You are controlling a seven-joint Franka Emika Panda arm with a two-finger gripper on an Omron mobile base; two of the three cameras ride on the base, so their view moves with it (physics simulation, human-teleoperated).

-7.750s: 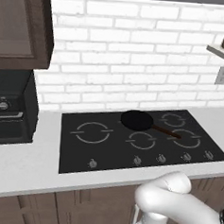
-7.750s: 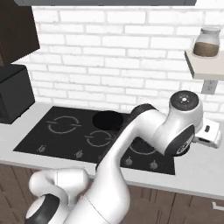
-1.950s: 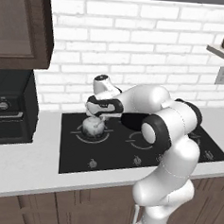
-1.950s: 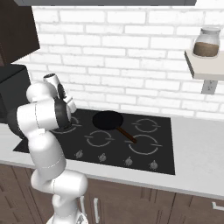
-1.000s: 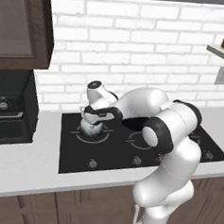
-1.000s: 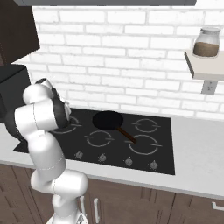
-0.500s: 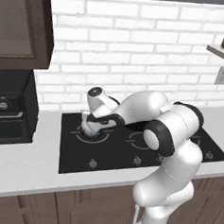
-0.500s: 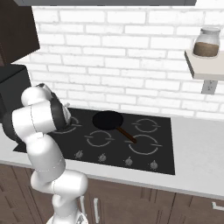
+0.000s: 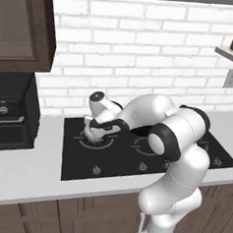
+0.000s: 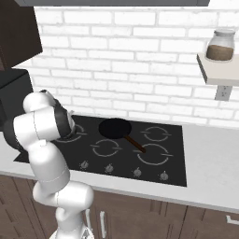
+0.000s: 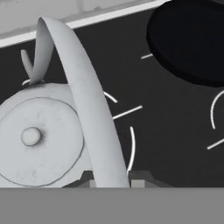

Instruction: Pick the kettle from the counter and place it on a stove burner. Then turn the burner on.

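The kettle (image 11: 41,144) sits on the large ringed burner (image 9: 94,141) at the far left of the black cooktop (image 9: 115,162), set in the pale counter (image 9: 30,176). From the hand view, its round lid with a small knob lies below the arched handle (image 11: 87,109), which runs up between the two finger tips. The gripper (image 9: 94,127) is clamped on that handle, low over the kettle. A black frying pan (image 10: 115,127) rests on the cooktop to the right, apart from the kettle.

Mottled matt grey kettle (image 11: 39,140) sits on glossy black glass around the stove burner (image 11: 131,144).
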